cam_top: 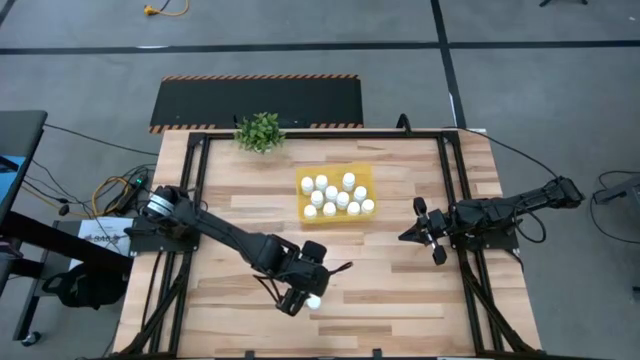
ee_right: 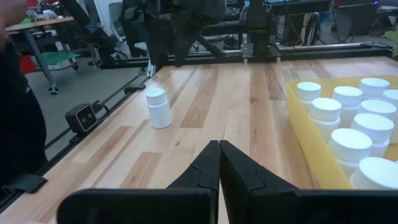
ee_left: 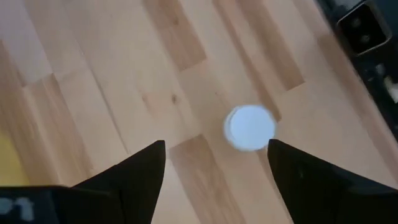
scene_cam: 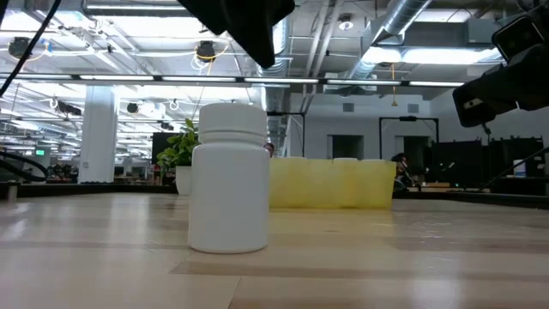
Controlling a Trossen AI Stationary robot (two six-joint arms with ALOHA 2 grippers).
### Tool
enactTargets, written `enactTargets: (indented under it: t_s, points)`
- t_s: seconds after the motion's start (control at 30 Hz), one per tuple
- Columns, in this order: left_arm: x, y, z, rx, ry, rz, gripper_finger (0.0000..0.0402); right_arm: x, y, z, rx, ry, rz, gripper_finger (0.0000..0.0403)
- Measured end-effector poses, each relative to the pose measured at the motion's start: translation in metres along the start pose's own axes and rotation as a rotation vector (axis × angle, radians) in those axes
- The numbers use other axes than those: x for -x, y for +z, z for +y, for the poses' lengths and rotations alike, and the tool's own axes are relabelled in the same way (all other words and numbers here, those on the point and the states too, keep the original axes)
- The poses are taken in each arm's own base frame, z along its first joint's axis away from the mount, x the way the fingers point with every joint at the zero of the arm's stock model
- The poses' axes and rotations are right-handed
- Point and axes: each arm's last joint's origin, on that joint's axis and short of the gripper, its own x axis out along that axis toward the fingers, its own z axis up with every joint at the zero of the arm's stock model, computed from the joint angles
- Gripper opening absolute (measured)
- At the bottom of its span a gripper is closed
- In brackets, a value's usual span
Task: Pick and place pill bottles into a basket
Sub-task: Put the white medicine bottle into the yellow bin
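Jaws parted, our left gripper hovers at lower centre above one small white capped pill bottle standing free on the wooden tabletop; a yellow plastic tray of bottles sits upper centre, and our right gripper waits closed at right.

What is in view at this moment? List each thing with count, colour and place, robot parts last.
Pill bottle: one, white, upright on the bare table near its front edge, under the left gripper.
Pill bottles in the basket: about ten, white, standing close together.
Basket: one, yellow, middle of the table toward the back.
Potted plant: one, green, back edge of the table.
Table: one, light wood.
Left gripper: dark, fingers open, above the lone bottle, not touching it.
Right gripper: dark, shut, empty, waiting at the table's right side.
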Motion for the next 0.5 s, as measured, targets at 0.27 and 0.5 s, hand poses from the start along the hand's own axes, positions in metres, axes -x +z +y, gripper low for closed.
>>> enactTargets:
  t_s: [0.27, 0.5]
  points:
    - [-0.021, 0.002, -0.005, -0.017, -0.043, 0.029, 0.0273, 0.000, 0.000, 0.000, 0.000, 0.000, 0.000, 0.0001]
    - [-0.031, 0.013, -0.013, -0.050, -0.062, 0.034, 0.0273, 0.000, 0.000, 0.000, 0.000, 0.000, 0.000, 0.0001]
